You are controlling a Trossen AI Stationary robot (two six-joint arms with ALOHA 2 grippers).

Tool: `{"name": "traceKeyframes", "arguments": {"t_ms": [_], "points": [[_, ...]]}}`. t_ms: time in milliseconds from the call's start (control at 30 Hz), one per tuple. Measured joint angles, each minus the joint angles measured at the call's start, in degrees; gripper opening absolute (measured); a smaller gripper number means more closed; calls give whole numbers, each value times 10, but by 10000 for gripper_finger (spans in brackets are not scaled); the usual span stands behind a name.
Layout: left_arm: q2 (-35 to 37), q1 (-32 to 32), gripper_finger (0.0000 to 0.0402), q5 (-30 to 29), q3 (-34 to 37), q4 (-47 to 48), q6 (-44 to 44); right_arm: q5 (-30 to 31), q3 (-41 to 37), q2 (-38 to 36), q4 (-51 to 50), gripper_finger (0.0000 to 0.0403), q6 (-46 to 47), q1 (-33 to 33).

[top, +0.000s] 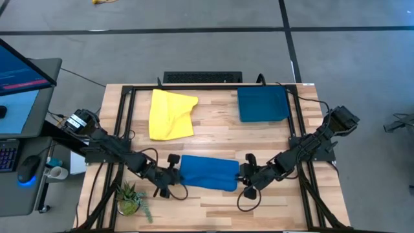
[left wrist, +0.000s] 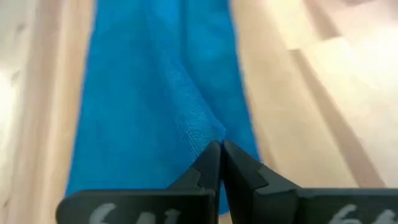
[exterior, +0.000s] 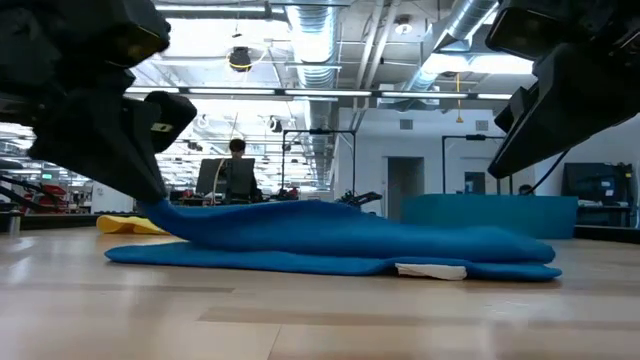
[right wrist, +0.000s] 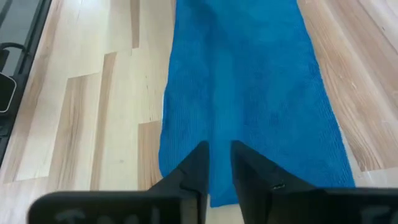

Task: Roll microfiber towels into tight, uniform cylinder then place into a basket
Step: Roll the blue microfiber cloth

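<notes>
A bright blue towel [top: 207, 173] lies as a long folded strip across the table's near middle. My left gripper [left wrist: 219, 146] is shut on the strip's left end. My right gripper [right wrist: 219, 149] stands open just above the right end, which lies flat with a white tag [exterior: 430, 270] showing under its edge. A yellow towel [top: 171, 114] lies crumpled at the far left. The dark teal basket [top: 262, 103] sits at the far right, with nothing seen in it. My left gripper pinches the blue towel's left end [left wrist: 208, 127] between its two fingertips, where the cloth gathers into a ridge. The fingers slant down from the table's left, along the strip. That end is raised a little [exterior: 165, 212]; the rest of the towel lies on the table.
A small potted plant [top: 129, 197] stands at the near left corner, close to my left arm. A black keyboard [top: 202, 77] lies beyond the far edge. Black frame rails [top: 126, 123] run along both sides. Bare wood lies between the towels and in front of the blue strip.
</notes>
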State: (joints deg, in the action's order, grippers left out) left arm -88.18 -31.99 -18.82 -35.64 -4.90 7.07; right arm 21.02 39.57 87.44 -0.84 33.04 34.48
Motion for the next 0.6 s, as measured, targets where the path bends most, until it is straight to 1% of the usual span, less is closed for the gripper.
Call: {"name": "traceKeyframes", "arguments": {"t_ms": [133, 300, 433, 600], "points": [[0, 0, 0, 41, 0, -8, -38, 0, 0, 0, 0, 121, 0, 0], [0, 0, 0, 92, 0, -7, -66, 0, 0, 0, 0, 141, 0, -6], [0, 0, 0, 100, 0, -7, -68, 0, 0, 0, 0, 143, 0, -18], [0, 1, 0, 96, 0, -6, -42, 0, 0, 0, 0, 135, 0, -30]]}}
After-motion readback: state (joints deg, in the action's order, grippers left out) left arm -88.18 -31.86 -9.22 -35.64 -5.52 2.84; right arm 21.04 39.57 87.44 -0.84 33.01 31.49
